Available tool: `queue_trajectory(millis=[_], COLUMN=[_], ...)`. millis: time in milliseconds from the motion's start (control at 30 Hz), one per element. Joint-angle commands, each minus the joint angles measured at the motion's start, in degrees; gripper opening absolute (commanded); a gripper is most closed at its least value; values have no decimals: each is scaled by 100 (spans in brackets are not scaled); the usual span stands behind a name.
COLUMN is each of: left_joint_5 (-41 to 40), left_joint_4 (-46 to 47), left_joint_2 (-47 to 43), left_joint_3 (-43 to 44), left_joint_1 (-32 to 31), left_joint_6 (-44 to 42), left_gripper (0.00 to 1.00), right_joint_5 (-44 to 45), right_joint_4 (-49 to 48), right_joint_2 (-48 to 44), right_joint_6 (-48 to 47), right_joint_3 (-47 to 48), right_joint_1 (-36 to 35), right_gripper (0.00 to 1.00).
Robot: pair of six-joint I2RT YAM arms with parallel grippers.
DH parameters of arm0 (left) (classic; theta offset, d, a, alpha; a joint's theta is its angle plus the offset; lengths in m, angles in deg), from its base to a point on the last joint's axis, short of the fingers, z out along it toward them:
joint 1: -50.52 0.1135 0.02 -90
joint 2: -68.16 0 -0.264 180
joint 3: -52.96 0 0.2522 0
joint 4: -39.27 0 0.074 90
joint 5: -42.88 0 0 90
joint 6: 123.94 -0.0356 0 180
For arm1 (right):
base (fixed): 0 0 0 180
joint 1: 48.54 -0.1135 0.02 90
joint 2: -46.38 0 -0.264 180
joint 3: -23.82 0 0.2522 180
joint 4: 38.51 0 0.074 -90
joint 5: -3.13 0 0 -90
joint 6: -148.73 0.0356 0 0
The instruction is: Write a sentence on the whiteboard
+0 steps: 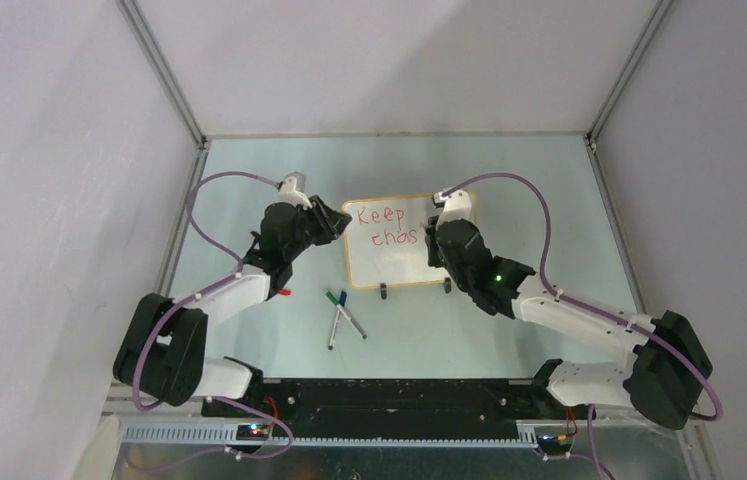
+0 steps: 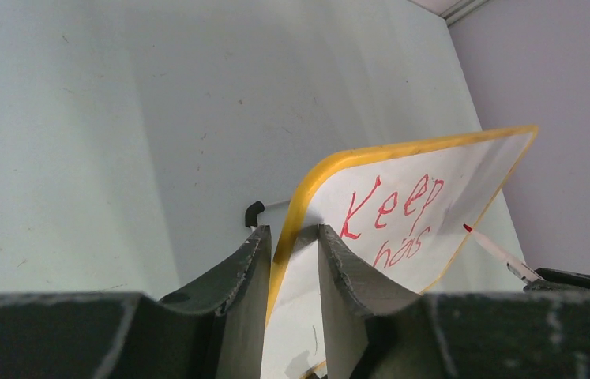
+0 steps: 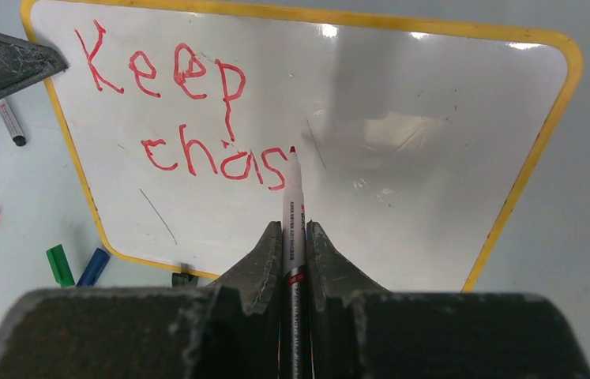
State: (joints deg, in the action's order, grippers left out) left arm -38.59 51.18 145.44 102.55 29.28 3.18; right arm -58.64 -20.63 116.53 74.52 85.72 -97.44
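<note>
The whiteboard (image 1: 404,262) with its yellow-orange frame stands tilted at mid table. On it the sentence (image 3: 189,118) reads "Keep" and below it "chas" in red. My right gripper (image 3: 294,227) is shut on a white marker (image 3: 292,197), whose red tip hovers off the board just right of the last "s". The left gripper (image 2: 291,233) straddles the board's left edge (image 2: 299,213), one finger on each side, with a gap showing beside the frame. In the top view the left gripper (image 1: 341,222) sits at the board's left edge and the right gripper (image 1: 439,235) over its right half.
Loose markers with green and blue caps (image 1: 341,315) lie in front of the board, and a red cap (image 1: 284,293) lies by the left arm. The board's black clip feet (image 1: 383,291) stand at its near edge. Enclosure walls bound the table.
</note>
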Motion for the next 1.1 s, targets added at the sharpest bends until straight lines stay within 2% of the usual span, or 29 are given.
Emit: queue_trajectory(millis=[0,367,1067], left_joint_5=[184,95,74], left_joint_4=[304,284,277], left_joint_2=[-5,-83,-106], left_joint_3=[203,168,161], left_joint_1=[39,40,39], left_joint_6=[-2,-30,-40], left_gripper=[33,28,27], right_joint_5=[140,157,322], right_joint_4=[-56,108,-141], right_joint_2=[65,215,255], right_joint_6=[0,136,-13], right_joint_3=[282,301,301], right_joint_1=[-37,-66,-26], right_gripper=[0,0,0])
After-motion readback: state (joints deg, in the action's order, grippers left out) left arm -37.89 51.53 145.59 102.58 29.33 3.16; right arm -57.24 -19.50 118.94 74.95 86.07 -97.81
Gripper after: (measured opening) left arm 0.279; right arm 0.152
